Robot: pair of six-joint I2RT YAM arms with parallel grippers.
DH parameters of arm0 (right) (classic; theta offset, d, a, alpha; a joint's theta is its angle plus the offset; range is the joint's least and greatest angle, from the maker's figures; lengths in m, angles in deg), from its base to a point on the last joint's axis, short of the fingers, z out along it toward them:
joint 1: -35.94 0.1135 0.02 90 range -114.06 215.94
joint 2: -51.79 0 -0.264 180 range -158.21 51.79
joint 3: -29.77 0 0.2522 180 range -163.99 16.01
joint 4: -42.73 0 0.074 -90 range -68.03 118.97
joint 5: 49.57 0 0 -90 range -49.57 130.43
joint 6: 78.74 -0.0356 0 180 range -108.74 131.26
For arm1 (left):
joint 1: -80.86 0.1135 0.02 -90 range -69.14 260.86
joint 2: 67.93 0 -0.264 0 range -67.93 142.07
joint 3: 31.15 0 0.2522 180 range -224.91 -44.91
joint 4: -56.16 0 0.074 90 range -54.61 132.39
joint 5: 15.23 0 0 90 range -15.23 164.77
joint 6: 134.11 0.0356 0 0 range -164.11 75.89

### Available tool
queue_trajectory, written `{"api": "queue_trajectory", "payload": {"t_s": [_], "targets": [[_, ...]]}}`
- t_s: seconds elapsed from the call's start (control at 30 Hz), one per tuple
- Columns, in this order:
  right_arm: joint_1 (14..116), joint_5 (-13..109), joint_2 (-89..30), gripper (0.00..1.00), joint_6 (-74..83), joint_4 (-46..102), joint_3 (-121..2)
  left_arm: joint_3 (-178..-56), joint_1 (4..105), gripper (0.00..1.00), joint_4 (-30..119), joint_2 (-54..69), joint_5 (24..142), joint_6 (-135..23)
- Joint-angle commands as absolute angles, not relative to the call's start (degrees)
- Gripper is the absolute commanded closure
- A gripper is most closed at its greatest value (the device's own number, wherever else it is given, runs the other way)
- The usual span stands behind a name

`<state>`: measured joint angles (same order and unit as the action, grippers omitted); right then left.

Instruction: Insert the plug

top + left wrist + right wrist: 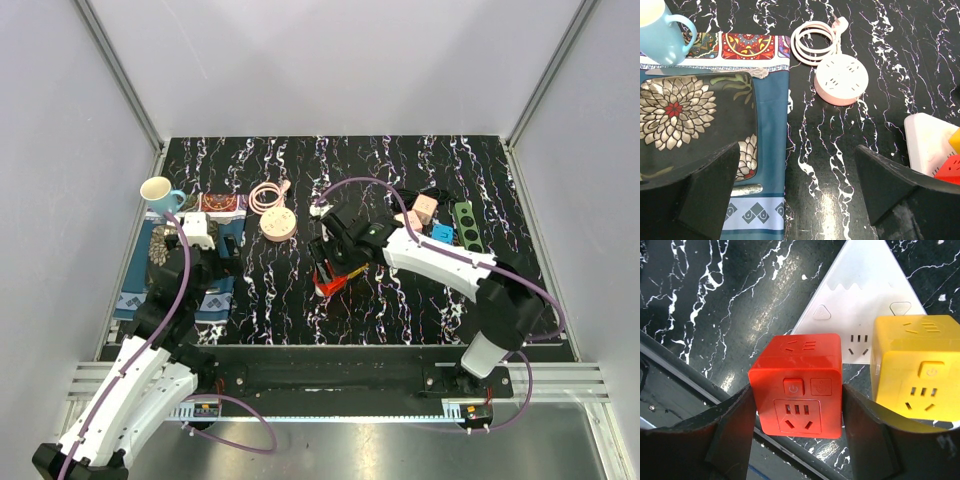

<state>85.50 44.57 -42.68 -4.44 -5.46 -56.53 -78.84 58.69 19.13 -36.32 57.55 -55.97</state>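
Note:
My right gripper (798,412) is shut on a red cube plug adapter (799,385), with a finger pressed against each side. It holds the cube at the lower left corner of a white triangular power strip (860,295). A yellow cube adapter (916,371) sits on that strip. In the top view the right gripper (332,268) and the red cube (331,284) are at the table's middle. My left gripper (797,172) is open and empty over the dark table beside a blue placemat (771,150); in the top view the left gripper (215,255) is at the left.
A round pink-white socket (841,80) with a coiled cable (815,40) lies ahead of the left gripper. A blue mug (662,30) and a floral plate (685,115) stand on the placemat. A pink cube (424,207), a blue cube (441,233) and a green strip (465,225) lie far right.

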Motion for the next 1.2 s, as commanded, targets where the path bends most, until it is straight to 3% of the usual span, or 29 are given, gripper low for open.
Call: {"api": "queue_trajectory", "payload": {"t_s": [0.0,1.17], "targets": [[84.9,46.5,-44.6,1.00,-5.9,-3.1,-59.6,-79.2,59.0,0.01,20.2,-36.4,55.5,-55.5],[82.3,49.3,-45.8,1.00,-6.6,-3.6,-60.9,-78.8,59.0,0.01,20.5,-37.3,56.0,-54.9]]}}
